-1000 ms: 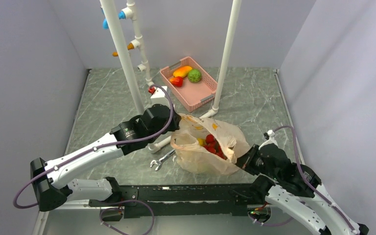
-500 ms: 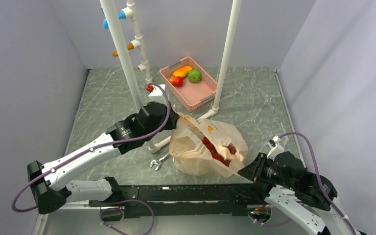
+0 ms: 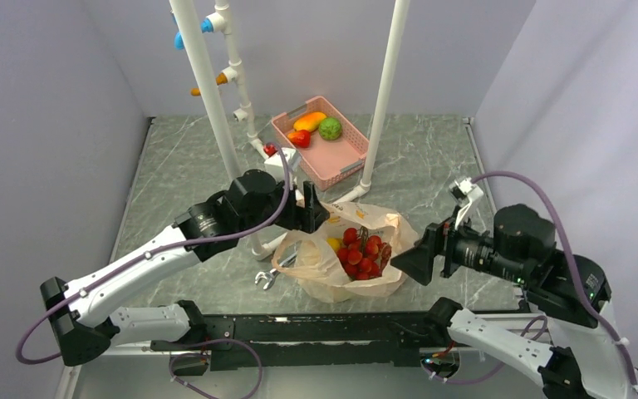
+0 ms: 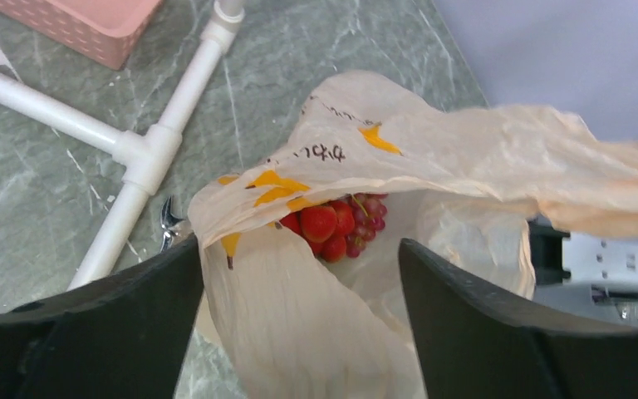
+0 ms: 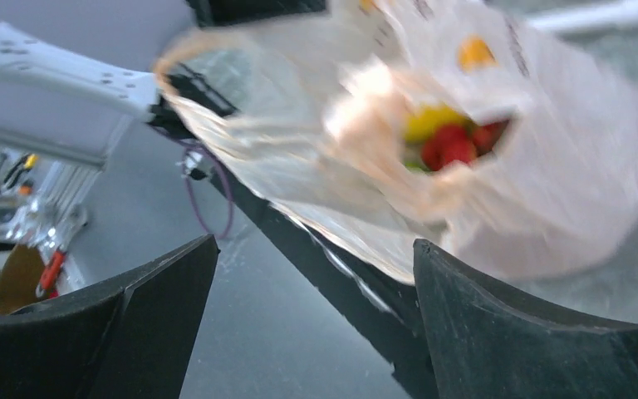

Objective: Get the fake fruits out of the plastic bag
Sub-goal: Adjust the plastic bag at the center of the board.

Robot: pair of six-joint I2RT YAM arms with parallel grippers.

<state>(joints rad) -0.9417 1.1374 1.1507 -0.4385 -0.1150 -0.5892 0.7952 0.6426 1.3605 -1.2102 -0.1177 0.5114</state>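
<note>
The plastic bag (image 3: 332, 266) lies slumped on the table's near middle, its mouth gaping upward. Inside it show the fake fruits: a bunch of red grapes (image 3: 361, 252) and a bit of a yellow fruit (image 3: 333, 243). My left gripper (image 3: 311, 212) hovers at the bag's far-left rim, open. In the left wrist view the bag (image 4: 432, 141) hangs loose between the spread fingers (image 4: 116, 332), with the grapes (image 4: 332, 224) just beyond. My right gripper (image 3: 411, 262) stands open just off the bag's right side. Its blurred wrist view shows the bag (image 5: 565, 174) and the grapes (image 5: 453, 148) ahead of the wide jaws.
A pink slotted basket (image 3: 342, 163) at the back holds an orange, a green and a red fruit. White pipe posts (image 3: 208, 91) (image 3: 386, 91) rise behind the bag, with a pipe foot on the table. A metal wrench (image 3: 271, 273) lies left of the bag.
Both grippers have gone from shut to open and let the bag go. The bag has sagged with its mouth wider. The right arm has lifted and turned its gripper.
</note>
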